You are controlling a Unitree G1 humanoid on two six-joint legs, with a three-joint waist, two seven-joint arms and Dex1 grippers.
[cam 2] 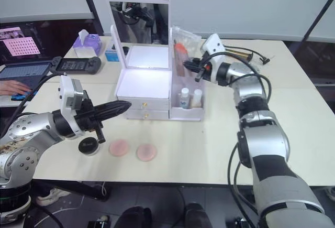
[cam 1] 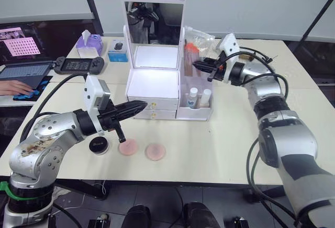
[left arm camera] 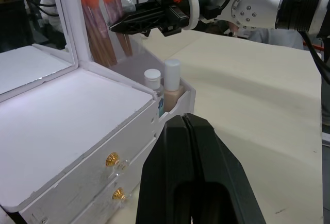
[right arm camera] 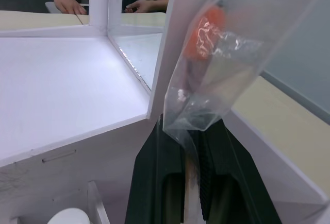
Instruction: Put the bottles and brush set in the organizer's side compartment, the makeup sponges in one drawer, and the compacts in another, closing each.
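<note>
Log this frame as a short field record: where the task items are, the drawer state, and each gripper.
bottles: clear bottle and beige bottle upright in the side compartment
brush set: pouch being lowered into the same bin, pinched by the right gripper
makeup sponges: two on the table
drawers: both shut
left gripper: shut, at the drawer fronts, holding nothing

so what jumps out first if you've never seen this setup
The white organizer with its upright mirror stands mid-table, both drawers shut, two bottles in its side compartment. The right gripper is lowering the brush set into that compartment. In front, two sponges lie on the table beside a black jar, near the shut left gripper.
</note>
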